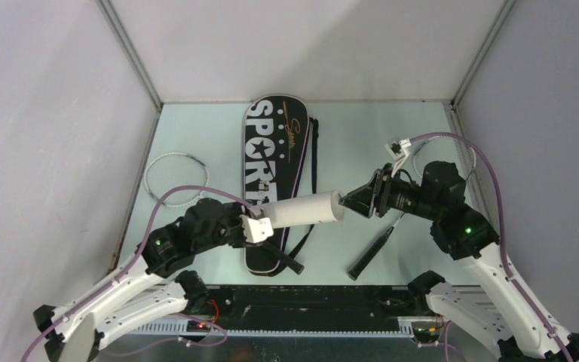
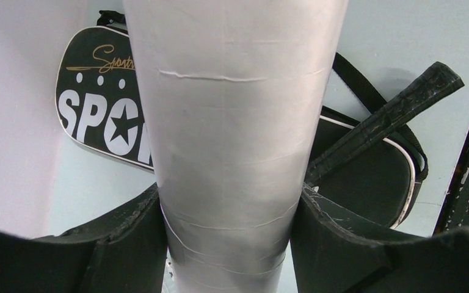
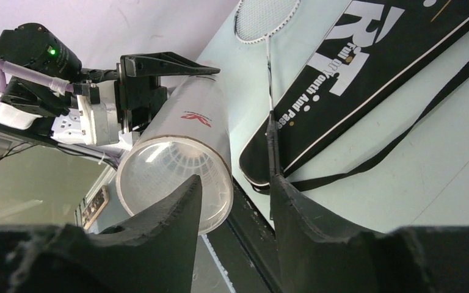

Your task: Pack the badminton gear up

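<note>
My left gripper is shut on the long white tube, holding it level above the black "SPORT" bag. In the left wrist view the tube fills the space between both fingers. My right gripper stands open just off the tube's right end. In the right wrist view, a white shuttlecock shows inside the tube's mouth. One racket has its head at the left and its black handle lying across the bag's near end. A second racket's head lies under my right arm.
The bag's black strap trails along its right side. Grey walls close in the table on the left, back and right. A dark rail runs along the near edge by the arm bases.
</note>
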